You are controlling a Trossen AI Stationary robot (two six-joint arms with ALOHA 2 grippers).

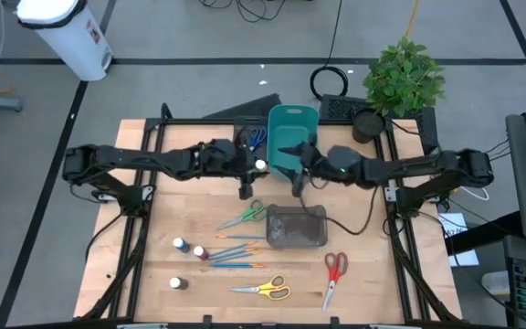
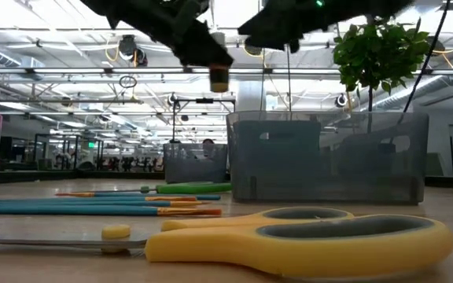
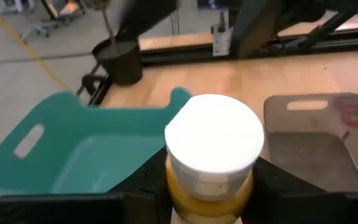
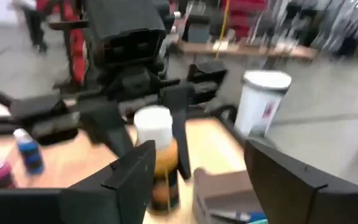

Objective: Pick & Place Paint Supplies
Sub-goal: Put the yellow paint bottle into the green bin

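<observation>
Above the wooden desk [image 1: 354, 292], the left end effector [image 3: 210, 186] grips a white-capped yellow paint bottle [image 3: 211, 152] in mid-air beside the teal bin [image 1: 292, 128]. The right end effector [image 4: 191, 168] faces it, fingers spread, empty. Scissors [image 1: 265, 289] and brushes [image 1: 236, 256] lie below; a potted plant [image 1: 405, 75] stands behind.

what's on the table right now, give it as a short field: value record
left gripper: shut on the white-capped yellow paint bottle, held in the air beside the teal bin
right gripper: open, facing that bottle, holding nothing
grey tray: mid table
scissors: green, yellow, red on the table; blue left of the bin
brushes: left of the tray
other bottles: front left
</observation>
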